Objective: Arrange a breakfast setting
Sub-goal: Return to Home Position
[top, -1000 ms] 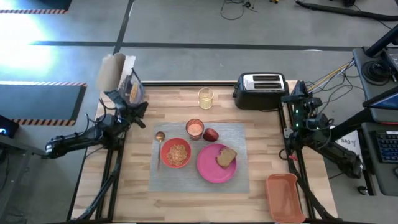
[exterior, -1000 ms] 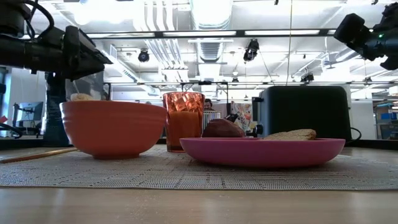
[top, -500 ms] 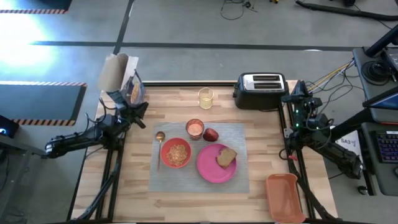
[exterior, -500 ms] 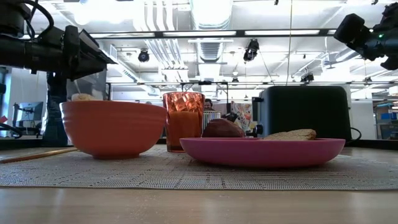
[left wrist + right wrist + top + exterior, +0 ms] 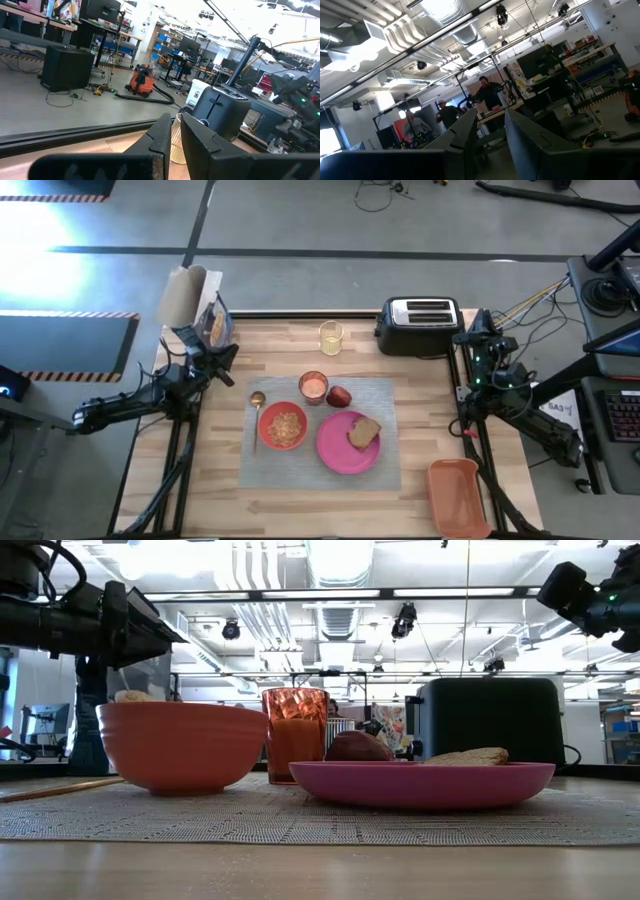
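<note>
The grey placemat (image 5: 300, 465) lies mid-tabletop (image 5: 220, 480), long axis left to right. On its left side the spoon (image 5: 257, 400) runs top to bottom, scoop end upward, beside the orange-red bowl (image 5: 283, 427). The pink plate (image 5: 340, 450) carries the toast (image 5: 364, 433). Glass (image 5: 313, 386) and red fruit (image 5: 339, 396) sit above. The left hand (image 5: 175, 120) is at the left edge and the right hand (image 5: 491, 114) at the right edge, each narrowly parted and empty.
</note>
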